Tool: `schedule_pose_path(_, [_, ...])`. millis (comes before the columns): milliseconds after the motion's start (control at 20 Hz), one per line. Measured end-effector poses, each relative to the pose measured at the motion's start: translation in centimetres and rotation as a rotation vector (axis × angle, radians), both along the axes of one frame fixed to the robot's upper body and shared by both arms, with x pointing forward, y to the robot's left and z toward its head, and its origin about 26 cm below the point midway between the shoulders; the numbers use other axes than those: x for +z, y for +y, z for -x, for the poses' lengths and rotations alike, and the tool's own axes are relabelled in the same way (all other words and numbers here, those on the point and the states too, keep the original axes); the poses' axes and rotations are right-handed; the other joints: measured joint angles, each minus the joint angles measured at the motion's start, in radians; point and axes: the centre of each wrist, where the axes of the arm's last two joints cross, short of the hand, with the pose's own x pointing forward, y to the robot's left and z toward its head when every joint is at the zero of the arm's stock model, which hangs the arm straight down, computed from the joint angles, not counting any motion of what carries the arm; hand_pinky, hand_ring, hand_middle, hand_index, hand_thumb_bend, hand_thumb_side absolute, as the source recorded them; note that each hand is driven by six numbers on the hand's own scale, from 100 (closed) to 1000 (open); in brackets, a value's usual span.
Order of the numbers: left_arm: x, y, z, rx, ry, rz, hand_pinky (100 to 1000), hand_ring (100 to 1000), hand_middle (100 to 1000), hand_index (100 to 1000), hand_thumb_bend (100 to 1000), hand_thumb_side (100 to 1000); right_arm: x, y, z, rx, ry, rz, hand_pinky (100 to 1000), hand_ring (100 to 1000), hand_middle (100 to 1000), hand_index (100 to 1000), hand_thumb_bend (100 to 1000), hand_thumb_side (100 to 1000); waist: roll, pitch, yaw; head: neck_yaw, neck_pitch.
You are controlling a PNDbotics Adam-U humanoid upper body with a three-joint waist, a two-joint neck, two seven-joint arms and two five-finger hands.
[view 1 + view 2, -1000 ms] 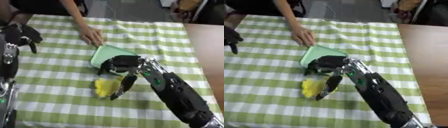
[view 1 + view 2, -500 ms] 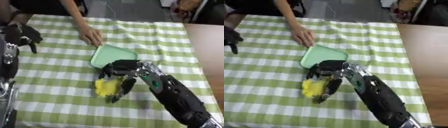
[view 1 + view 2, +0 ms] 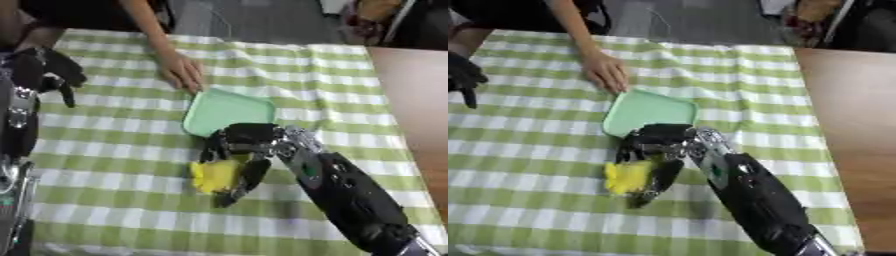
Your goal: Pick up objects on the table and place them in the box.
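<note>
Progress check, going eye by eye. In the left eye view, the right hand (image 3: 238,152) is now sitting lower over the yellow object (image 3: 215,176) than it was a second ago, with its fingers curling down around the top and right side of it. One long finger is reaching past the object's lower edge. So it's going from hovering to actually closing in, though I can't tell whether it's truly pinching yet. The object is lying on the checked bench (image 3: 105,130), just below the green box (image 3: 227,111), not lifted. The left hand (image 3: 48,70) is idling at the upper left, fingers open, holding nothing.

In the right eye view, same story: yellow object tucked under the black fingers, touching the cloth. A person's hand (image 3: 605,75) is resting on the far corner of the box, and it's been staying there, probably steadying it.

My read: the grasp is forming, and the lift and short hop to the box are coming next.
</note>
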Motion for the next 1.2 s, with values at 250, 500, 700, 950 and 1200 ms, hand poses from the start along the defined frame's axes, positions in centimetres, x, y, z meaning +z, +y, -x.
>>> schedule_pose_path(250, [0.00, 0.00, 0.00, 0.000, 0.000, 0.000, 238, 482, 502, 435, 596, 998, -0.33, -0.21, -0.11, -0.001, 0.001, -0.020, 111, 395, 510, 681, 512, 495, 0.000, 0.000, 0.000, 0.000, 0.000])
schedule_pose_path(500, [0.00, 0.00, 0.00, 0.000, 0.000, 0.000, 238, 482, 502, 435, 597, 998, -0.75, -0.43, -0.20, -0.012, -0.006, -0.048, 100, 320, 465, 643, 373, 493, 0.000, 0.000, 0.000, 0.000, 0.000])
schedule_pose_path(700, [0.01, 0.00, 0.00, 0.000, 0.000, 0.000, 238, 483, 502, 435, 597, 999, -0.94, -0.55, -0.26, -0.021, -0.019, -0.066, 100, 292, 440, 618, 253, 506, 0.000, 0.000, 0.000, 0.000, 0.000])
schedule_pose_path(950, [0.01, 0.00, 0.00, 0.000, 0.000, 0.000, 238, 483, 502, 435, 597, 999, -0.95, -0.56, -0.26, -0.031, -0.045, -0.092, 100, 236, 369, 561, 100, 545, 0.000, 0.000, 0.000, 0.000, 0.000])
schedule_pose_path(1200, [0.01, 0.00, 0.00, 0.000, 0.000, 0.000, 238, 483, 502, 435, 597, 999, -0.89, -0.58, -0.27, -0.049, -0.080, -0.162, 100, 100, 200, 443, 100, 699, 0.000, 0.000, 0.000, -0.004, 0.000])
